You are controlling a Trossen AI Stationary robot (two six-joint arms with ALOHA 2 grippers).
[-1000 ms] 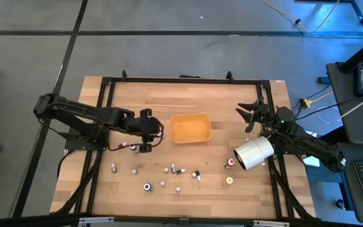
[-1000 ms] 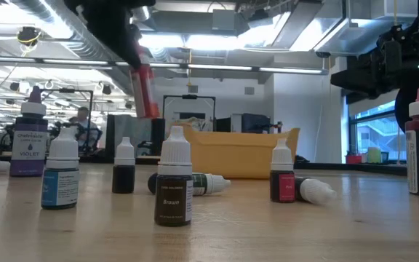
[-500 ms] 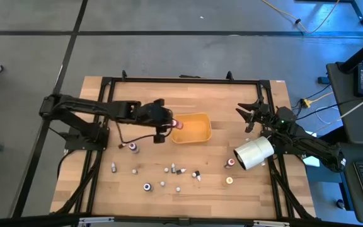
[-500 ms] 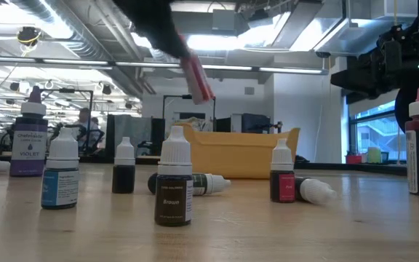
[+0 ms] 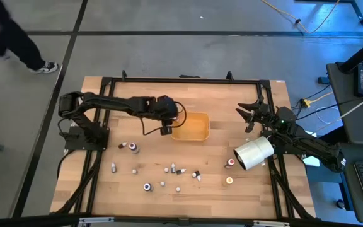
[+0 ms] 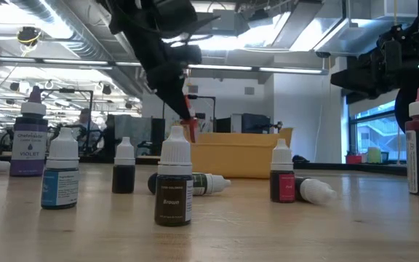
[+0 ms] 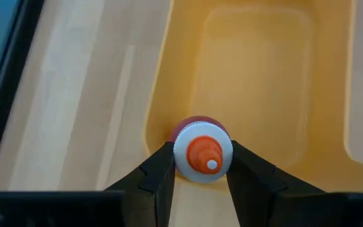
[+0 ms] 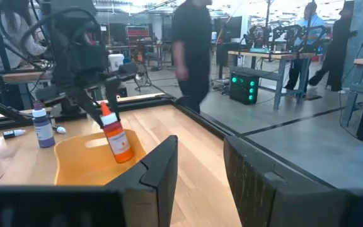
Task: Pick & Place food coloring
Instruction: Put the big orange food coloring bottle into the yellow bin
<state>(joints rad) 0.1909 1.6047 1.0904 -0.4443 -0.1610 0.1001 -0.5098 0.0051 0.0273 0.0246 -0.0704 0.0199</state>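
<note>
My left gripper (image 5: 169, 123) is shut on one food coloring bottle (image 7: 201, 151), red with a white cap and an orange tip. It hangs over the left end of the orange tray (image 5: 193, 134), above the tray's floor (image 7: 263, 75). The right wrist view shows the bottle (image 8: 116, 137) tilted over the tray. Several other small bottles (image 5: 169, 170) stand or lie on the near half of the table; in the low view a brown one (image 6: 174, 185) stands upright. My right gripper (image 5: 251, 116) waits open at the table's right side. My left gripper pinches the bottle by its white cap (image 7: 185, 153) at the top end, one finger (image 7: 159, 173) on each side. The fingers come from above, slanting down. The bottle is lifted clear and hangs tilted below them (image 6: 189, 127), over the tray.
A big white cylinder (image 5: 254, 153) lies by the right arm near the table's right edge. A black frame (image 5: 181, 80) runs around the table. A person (image 5: 8, 31) walks on the floor beyond the far left corner. Bare wood lies between the tray and my right gripper.
My left gripper has carried the bottle from above the bottles on the table's left toward the right and far edge, to the tray's left end. It then came down, and the bottle hangs lower now. My right arm kept still.
</note>
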